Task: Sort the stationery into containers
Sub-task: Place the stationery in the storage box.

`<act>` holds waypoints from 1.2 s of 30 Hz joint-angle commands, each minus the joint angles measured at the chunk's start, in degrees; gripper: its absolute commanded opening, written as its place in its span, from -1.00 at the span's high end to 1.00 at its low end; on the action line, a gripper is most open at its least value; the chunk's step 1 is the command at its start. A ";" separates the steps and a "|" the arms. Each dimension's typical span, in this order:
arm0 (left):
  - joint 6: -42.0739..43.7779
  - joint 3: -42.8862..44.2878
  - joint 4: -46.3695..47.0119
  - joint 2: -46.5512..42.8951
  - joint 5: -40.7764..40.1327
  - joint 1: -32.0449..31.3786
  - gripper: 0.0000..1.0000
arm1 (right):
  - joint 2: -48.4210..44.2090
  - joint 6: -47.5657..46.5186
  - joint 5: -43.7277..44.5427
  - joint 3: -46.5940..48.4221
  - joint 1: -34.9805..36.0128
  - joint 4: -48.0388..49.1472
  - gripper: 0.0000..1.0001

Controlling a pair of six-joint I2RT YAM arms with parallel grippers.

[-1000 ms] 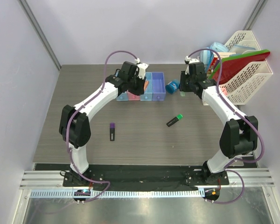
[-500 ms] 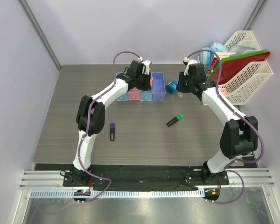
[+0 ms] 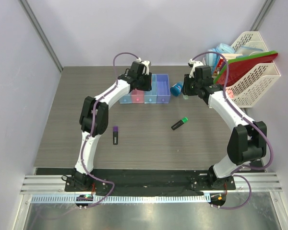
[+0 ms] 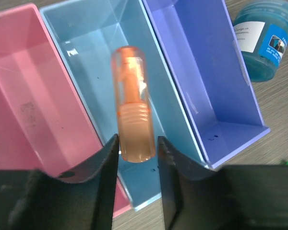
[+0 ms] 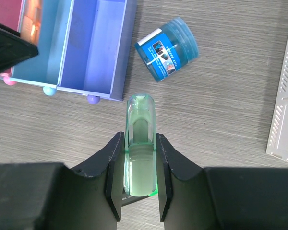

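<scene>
Above the blue bin (image 4: 93,62), we hold an orange cap (image 4: 131,91).
Our left gripper (image 4: 137,143) loosens its hold on it; our right gripper (image 5: 138,141) clamps a green cap (image 5: 140,117) over the table (image 5: 221,110), just near of the roll (image 5: 167,42).

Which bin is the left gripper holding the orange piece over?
The light blue bin between the pink bin and purple-blue bin; the left gripper holds the orange piece above it.

Bright, even light, really soft shadows. Glare on the front metal strip (image 3: 149,212), tiny hotspot on the orange bit (image 4: 133,103).
</scene>
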 commanded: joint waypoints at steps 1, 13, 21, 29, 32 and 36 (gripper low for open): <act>-0.38 0.94 2.66 0.22 0.18 -0.25 0.17 | 0.68 0.13 -2.24 3.85 -0.16 2.71 0.79; -0.13 0.77 0.91 -7.77 1.50 1.24 -0.29 | 15.34 1.89 -7.95 15.88 1.68 3.86 0.79; 12.87 -15.66 -3.55 -24.99 -3.67 3.88 -0.36 | 26.61 2.59 -11.56 29.49 6.68 2.72 0.78; 20.62 -30.41 -10.96 -34.31 -5.36 4.15 -0.47 | 34.69 2.50 -12.35 37.95 11.08 2.01 0.79; 20.27 -35.78 -11.66 -36.07 -4.31 4.06 -0.47 | 37.33 2.85 -12.44 39.71 11.44 2.01 0.78; 19.92 -40.98 -11.49 -37.22 -3.25 4.15 -0.45 | 39.36 2.42 -11.91 40.50 11.53 2.01 0.78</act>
